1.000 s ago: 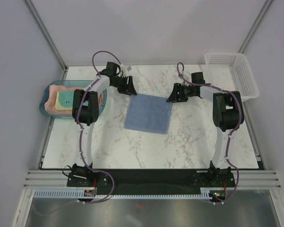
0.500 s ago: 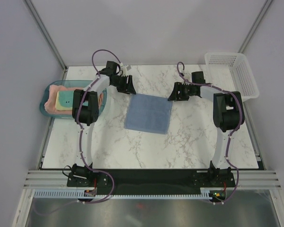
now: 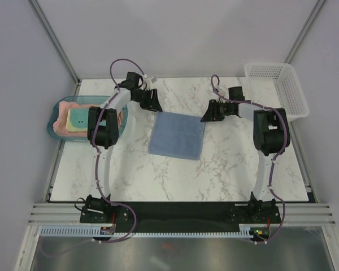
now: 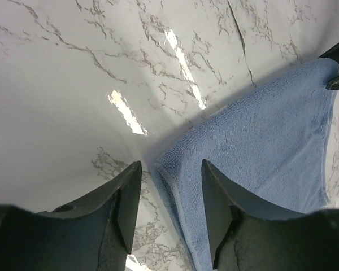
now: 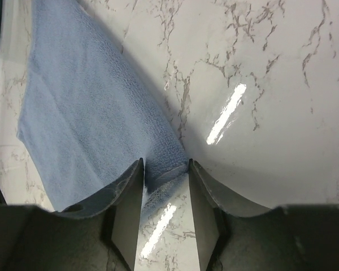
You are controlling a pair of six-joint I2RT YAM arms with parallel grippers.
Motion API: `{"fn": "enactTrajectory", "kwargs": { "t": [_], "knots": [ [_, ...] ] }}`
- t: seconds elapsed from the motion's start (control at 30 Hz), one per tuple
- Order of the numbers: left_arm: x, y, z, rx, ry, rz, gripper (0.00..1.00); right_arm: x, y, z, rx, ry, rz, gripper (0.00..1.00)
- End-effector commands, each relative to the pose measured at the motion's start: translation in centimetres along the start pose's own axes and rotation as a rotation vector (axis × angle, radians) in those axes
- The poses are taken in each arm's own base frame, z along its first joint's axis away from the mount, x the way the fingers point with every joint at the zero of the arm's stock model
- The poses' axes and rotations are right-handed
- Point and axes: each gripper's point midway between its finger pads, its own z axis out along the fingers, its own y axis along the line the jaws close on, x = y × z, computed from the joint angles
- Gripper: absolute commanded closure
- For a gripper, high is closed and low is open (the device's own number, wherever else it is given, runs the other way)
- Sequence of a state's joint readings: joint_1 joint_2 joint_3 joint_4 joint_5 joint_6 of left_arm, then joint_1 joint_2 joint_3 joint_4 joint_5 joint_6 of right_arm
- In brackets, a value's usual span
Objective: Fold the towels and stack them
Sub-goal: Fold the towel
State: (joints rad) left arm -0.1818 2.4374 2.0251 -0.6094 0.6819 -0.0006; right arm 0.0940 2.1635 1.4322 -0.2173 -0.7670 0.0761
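The blue towel [image 3: 177,135] lies flat in the middle of the table [image 3: 231,169], a tidy folded rectangle set a touch askew, with its far edge towards the back wall. Both arms reach in from either side of it to that far edge, one at each corner. The left gripper [image 4: 170,165] is down at the far left corner with its fingers apart. The tip of the corner sits in the gap between them, a sliver of bare marble shows between the cloth and one finger, and nothing is pinched there. The right gripper [image 5: 165,162] is down at the far right corner. Its fingers stand closer together and the cloth fills the whole space between them, slightly bunched, but from here I cannot tell whether they truly clamp it or only straddle it. The towel looks flat on the marble along both sides, no part of it lifted. Off at the left edge of the table sits the tray [image 3: 52,121], and in it the pink towel [image 3: 59,129] with the yellow and green towels folded on top, the green uppermost. The basket [image 3: 294,96] stands at the far right corner, right beside the right arm.
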Motion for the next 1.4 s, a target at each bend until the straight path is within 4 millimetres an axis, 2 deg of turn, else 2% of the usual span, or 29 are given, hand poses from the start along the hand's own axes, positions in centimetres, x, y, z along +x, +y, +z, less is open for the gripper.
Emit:
{"fn": "enactTrajectory", "kwargs": {
  "t": [0.0, 0.3, 0.4, 0.5, 0.6, 0.77, 0.9, 1.07, 1.2, 1.33, 1.37],
  "knots": [
    [-0.8, -0.5, -0.4, 0.058, -0.009, 0.041, 0.48, 0.1, -0.3, 0.6, -0.034, 0.008, -0.026, 0.56],
    [-1.2, 0.2, -1.0, 0.056, -0.007, 0.052, 0.50, -0.4, -1.0, 0.4, -0.061, -0.003, -0.024, 0.83],
    [-1.3, 0.2, -1.2, 0.056, -0.006, 0.072, 0.50, -0.5, -1.0, 0.6, -0.069, -0.002, -0.023, 0.89],
    [-1.5, 0.5, -1.3, 0.039, -0.008, 0.085, 0.46, -0.6, -0.8, 0.6, -0.079, -0.003, -0.026, 0.92],
    [-1.6, 0.5, -1.2, 0.041, -0.004, 0.090, 0.45, -1.0, -0.5, 0.4, -0.097, -0.009, -0.029, 0.94],
    [-0.7, -0.2, -0.6, 0.053, 0.022, 0.048, 0.50, -1.6, -0.1, 0.5, -0.117, -0.017, -0.035, 0.97],
    [0.4, 0.5, 0.3, -0.055, 0.058, 0.021, 0.51, -1.8, 0.0, 0.6, -0.128, -0.017, -0.035, 0.97],
    [0.2, 0.0, 0.4, -0.083, 0.051, 0.006, 0.51, -1.8, 0.0, 0.7, -0.137, -0.017, -0.030, 0.97],
    [0.5, 0.6, 0.5, -0.109, 0.056, 0.005, 0.51, -2.0, 0.2, 0.7, -0.145, -0.021, -0.035, 0.97],
    [0.2, 0.2, 0.7, -0.085, 0.051, 0.021, 0.59, -2.1, 0.3, 0.6, -0.146, -0.023, -0.039, 0.97],
    [0.1, -0.2, 0.8, -0.061, 0.050, 0.021, 0.64, -2.4, 0.4, 0.5, -0.147, -0.028, -0.043, 0.95]
  ]
}}
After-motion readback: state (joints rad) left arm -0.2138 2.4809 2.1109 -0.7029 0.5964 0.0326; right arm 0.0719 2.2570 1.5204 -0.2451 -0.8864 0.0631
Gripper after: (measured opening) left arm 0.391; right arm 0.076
